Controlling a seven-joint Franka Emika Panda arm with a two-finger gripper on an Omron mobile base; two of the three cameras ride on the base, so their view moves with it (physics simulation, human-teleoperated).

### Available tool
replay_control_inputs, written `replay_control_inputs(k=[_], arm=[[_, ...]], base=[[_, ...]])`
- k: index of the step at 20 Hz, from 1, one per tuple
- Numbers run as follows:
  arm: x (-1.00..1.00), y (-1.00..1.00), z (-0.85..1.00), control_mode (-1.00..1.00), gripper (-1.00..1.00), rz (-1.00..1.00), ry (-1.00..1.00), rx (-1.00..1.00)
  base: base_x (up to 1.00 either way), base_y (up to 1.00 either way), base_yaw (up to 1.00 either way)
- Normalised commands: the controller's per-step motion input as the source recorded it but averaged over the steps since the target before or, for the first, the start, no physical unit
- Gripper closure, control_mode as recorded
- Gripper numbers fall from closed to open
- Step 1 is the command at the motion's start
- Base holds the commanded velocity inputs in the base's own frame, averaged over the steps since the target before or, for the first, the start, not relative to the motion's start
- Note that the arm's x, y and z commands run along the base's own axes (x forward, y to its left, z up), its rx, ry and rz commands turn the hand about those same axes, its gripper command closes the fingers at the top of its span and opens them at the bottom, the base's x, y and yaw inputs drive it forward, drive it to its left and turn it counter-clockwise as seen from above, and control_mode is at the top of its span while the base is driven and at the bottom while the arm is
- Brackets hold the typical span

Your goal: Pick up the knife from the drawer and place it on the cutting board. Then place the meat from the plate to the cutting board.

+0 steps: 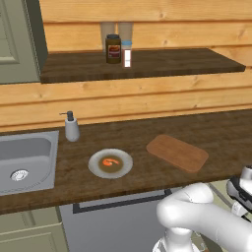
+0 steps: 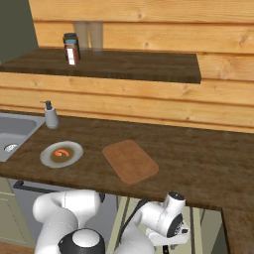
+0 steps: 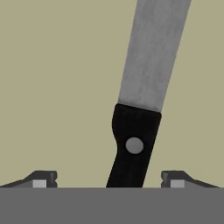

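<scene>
In the left base view, the meat (image 1: 110, 162) lies on the plate (image 1: 125, 170) on the bench (image 1: 216, 133), and the cutting board (image 1: 177, 152) is bare, just to the right of the plate.

In the right base view, the arm reaches down below the near edge of the bench.

In the hand view, the knife (image 3: 142, 105) lies on the pale drawer floor (image 3: 57, 87). The hand (image 3: 108, 180) is wide open with a finger on each side of the dark handle, holding nothing. I think it should go lower, stay centred on the handle, and then close.

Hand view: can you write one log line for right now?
phase: reaching knife | hand: open, astride handle | meat: on plate | cutting board: bare
</scene>
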Motion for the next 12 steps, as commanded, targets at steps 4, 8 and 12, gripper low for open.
replay_control_inputs(k=[4, 8, 12], arm=[[0.00, 0.00, -0.45, -1.00, -1.00, 0.00, 0.00, 0.00], [0.00, 0.00, -0.56, -1.00, -1.00, 0.00, 0.00, 0.00], [-0.01, 0.00, -0.14, -1.00, -1.00, 0.00, 0.00, 0.00]], base=[[0.00, 0.00, 0.00], [0.00, 0.00, 0.00], [0.00, 0.00, 0.00]])
